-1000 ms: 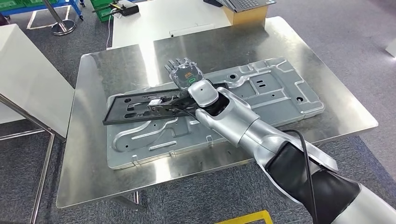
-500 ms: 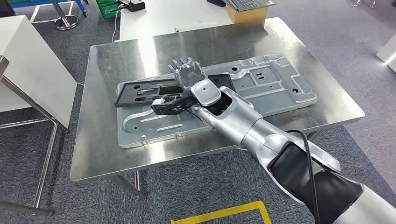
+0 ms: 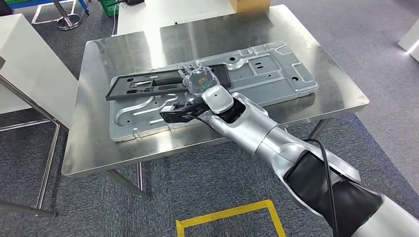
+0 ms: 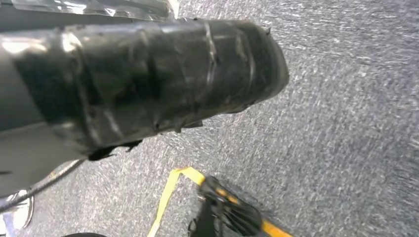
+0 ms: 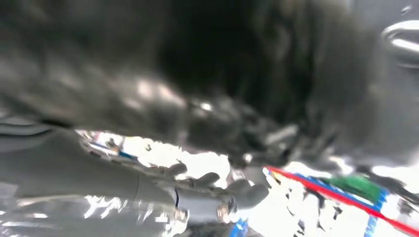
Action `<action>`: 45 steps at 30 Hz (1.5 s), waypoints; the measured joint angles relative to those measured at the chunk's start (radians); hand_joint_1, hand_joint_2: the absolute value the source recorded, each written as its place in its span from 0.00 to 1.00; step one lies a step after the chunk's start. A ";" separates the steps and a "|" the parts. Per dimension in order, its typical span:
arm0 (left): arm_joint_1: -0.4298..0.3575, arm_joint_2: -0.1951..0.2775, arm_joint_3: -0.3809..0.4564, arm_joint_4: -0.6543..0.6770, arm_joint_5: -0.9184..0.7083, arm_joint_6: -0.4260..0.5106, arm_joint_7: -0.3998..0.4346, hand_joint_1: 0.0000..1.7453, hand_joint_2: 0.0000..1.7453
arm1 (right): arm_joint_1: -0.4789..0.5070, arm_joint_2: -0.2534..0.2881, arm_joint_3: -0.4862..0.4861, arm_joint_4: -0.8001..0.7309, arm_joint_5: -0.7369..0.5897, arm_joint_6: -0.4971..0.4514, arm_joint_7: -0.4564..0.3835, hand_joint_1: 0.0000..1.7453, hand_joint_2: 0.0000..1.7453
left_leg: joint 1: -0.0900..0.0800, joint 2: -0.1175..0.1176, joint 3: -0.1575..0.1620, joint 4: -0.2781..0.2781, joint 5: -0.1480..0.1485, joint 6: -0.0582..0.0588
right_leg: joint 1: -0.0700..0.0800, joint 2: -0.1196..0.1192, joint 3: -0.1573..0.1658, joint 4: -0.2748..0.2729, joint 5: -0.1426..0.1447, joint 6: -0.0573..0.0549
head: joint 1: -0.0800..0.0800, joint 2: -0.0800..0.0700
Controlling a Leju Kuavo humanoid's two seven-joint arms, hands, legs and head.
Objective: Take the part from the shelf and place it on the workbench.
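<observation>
Most of the job looks done, judging by how things lie: the black part (image 3: pixel 163 84), a long flat frame with rectangular cut-outs, already rests on the desk (image 3: pixel 99 153), laid across a large stamped metal panel (image 3: pixel 262 74). What seems left is pulling the arm clear.

From the head view the right hand (image 3: pixel 197 81) sits over the frame's near end, palm down, its fingers (image 3: pixel 190 66) reaching onto the black edge. Whether they grip the frame or merely rest on it I cannot tell; the right wrist view is too blurred to settle it.

Surfaces differ plainly. The desk is brushed steel, dull-shiny with streaked reflections. The panel is pale grey sheet metal, pressed with ribs, curved channels and small holes. The frame is matte black, thin and rigid-looking. The hand's back carries a clear glossy cover. Below, the floor (image 3: pixel 207 192) is grey carpet marked with yellow tape (image 3: pixel 227 217).
</observation>
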 joint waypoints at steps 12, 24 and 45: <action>-0.008 0.007 0.001 -0.001 -0.001 0.004 0.001 0.00 0.00 | -0.005 -0.010 0.000 -0.017 0.000 0.011 0.002 0.00 0.00 | -0.037 0.005 0.252 -0.418 0.150 0.090 | 0.023 0.002 -0.058 0.008 0.004 0.011 | 0.001 0.000; -0.004 0.001 0.001 -0.002 -0.007 0.006 0.005 0.00 0.00 | 0.003 -0.023 0.000 -0.027 0.000 0.016 0.004 0.00 0.00 | -0.033 -0.004 0.063 -0.269 0.196 0.053 | 0.022 0.013 0.045 0.030 -0.059 0.009 | 0.004 0.000; -0.018 0.008 0.001 -0.002 -0.018 0.004 0.015 0.00 0.00 | -0.003 -0.035 0.001 -0.039 0.000 0.030 0.003 0.00 0.00 | -0.046 0.014 0.259 -0.436 0.157 0.102 | 0.026 0.009 -0.109 0.116 -0.056 0.019 | -0.009 0.000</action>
